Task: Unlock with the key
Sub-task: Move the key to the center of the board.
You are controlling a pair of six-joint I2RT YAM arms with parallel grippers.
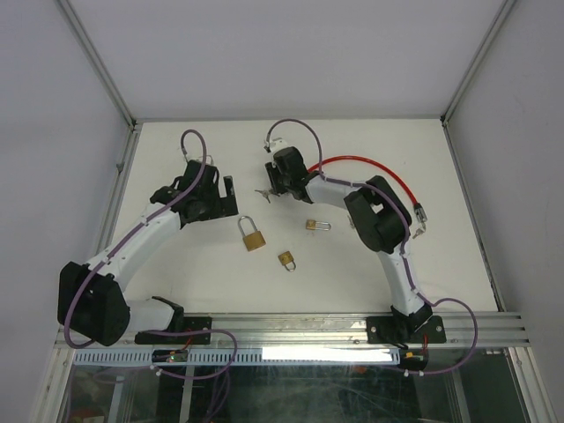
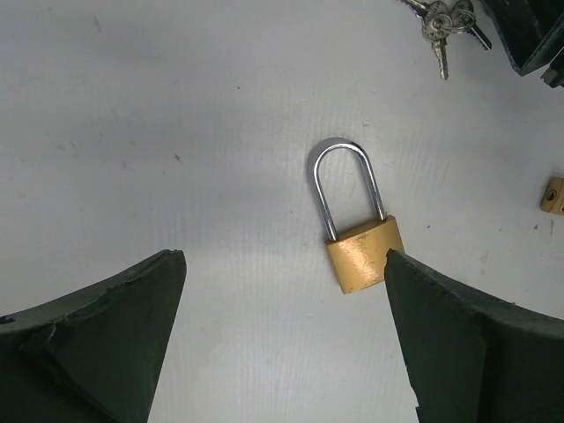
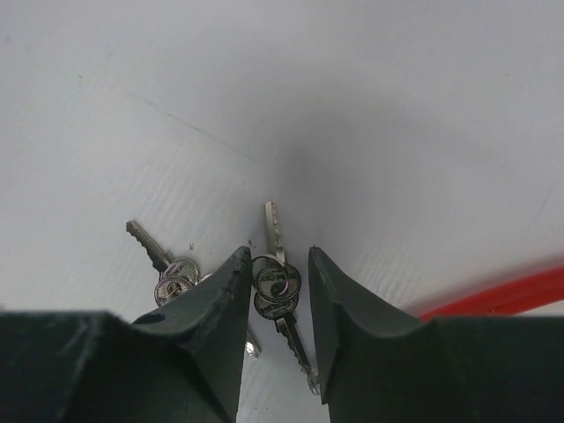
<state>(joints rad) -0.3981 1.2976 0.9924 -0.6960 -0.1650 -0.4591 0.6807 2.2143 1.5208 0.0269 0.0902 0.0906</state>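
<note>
One white table [image 1: 370,282] carries everything, and I take my bearings from the long-shackled padlock [image 2: 363,254] lying flat near its middle, shackle pointing away from my bases. The red cable [image 1: 388,172] curves well off to the padlock's right and far side, out of the work for now. My left gripper [image 2: 282,264] hangs just above and to the far-left of that padlock with its jaws spread as wide as they go and nothing in them. I judge it waits there so it can drop and pin the brass body once a key is ready, since a loose lock would only skid under a turning key. My right gripper [image 3: 276,260] is down at the table beyond the padlock, a little to its right. Its jaws stand narrow on either side of the key ring, with a sliver of gap showing on one side, so I would not call that a grip yet. Two small padlocks [image 1: 317,226] lie to the right of the long one (one level with it, one nearer my bases), neither touched. Smallest is the bunch of keys [image 3: 277,282], flat on the table between my right fingertips with the blades fanned out, which is why I come at the ring from above at a slant.
</note>
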